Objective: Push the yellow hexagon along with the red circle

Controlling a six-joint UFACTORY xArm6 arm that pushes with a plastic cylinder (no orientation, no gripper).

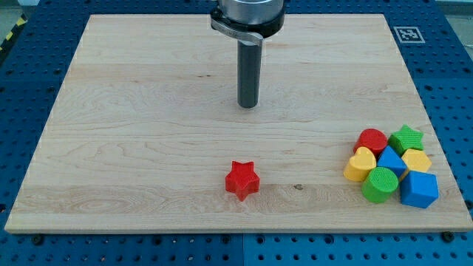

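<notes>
The yellow hexagon (417, 159) and the red circle (372, 140) sit in a tight cluster of blocks near the view's lower right corner of the wooden board (148, 148). The red circle is at the cluster's upper left, the yellow hexagon at its right side. My tip (248, 106) rests on the board at the centre top, far to the left of and above the cluster, touching no block.
The cluster also holds a green star (407, 137), a yellow heart (361, 164), a blue triangle (390, 159), a green circle (380, 184) and a blue block (419, 189). A red star (242, 179) lies alone at the bottom centre. A marker tag (407, 33) sits at the top right.
</notes>
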